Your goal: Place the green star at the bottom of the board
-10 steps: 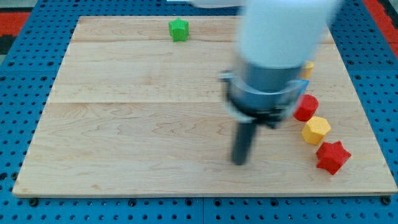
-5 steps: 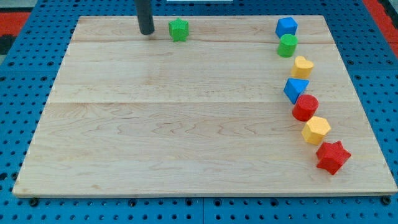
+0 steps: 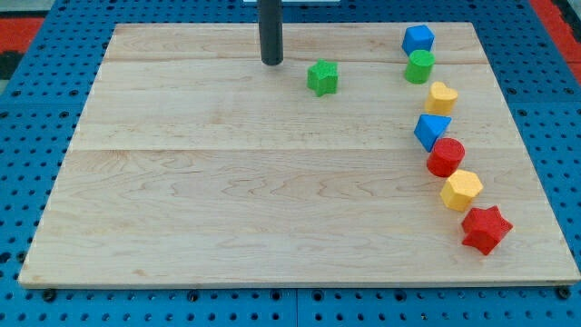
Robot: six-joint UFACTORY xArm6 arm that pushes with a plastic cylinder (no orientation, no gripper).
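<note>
- My tip [image 3: 271, 63] rests on the wooden board [image 3: 227, 209] near the frame's top, a little left of centre; the dark rod rises straight up from it and leaves the frame at the top edge
- The rod is bare: it has no jaws, so it is neither clenched nor grasping anything, and the tip touches no block
- The green star [image 3: 321, 78] lies in the upper middle of the board, to the right of my tip and slightly lower, near it but clearly apart, with bare wood between them
- The green star is far from the board's bottom edge, which runs along the lower part of the frame
- Seven other blocks form a curving column down the right side of the board
- At its top sits a blue cube [image 3: 418, 39], with a green cylinder [image 3: 419, 66] just below it, the two close together or touching
- Below these comes a yellow block [image 3: 442, 97] of rounded, heart-like shape, then a blue triangular block [image 3: 431, 131]
- A red cylinder [image 3: 446, 157] sits just beside the blue triangle's lower right, and a yellow hexagon [image 3: 461, 190] follows beneath it
- A red star [image 3: 486, 229] ends the column, nearest the lower right corner
- The green star stands well to the left of this column, level with the green cylinder
- A blue pegboard [image 3: 27, 136] with rows of holes surrounds the board
</note>
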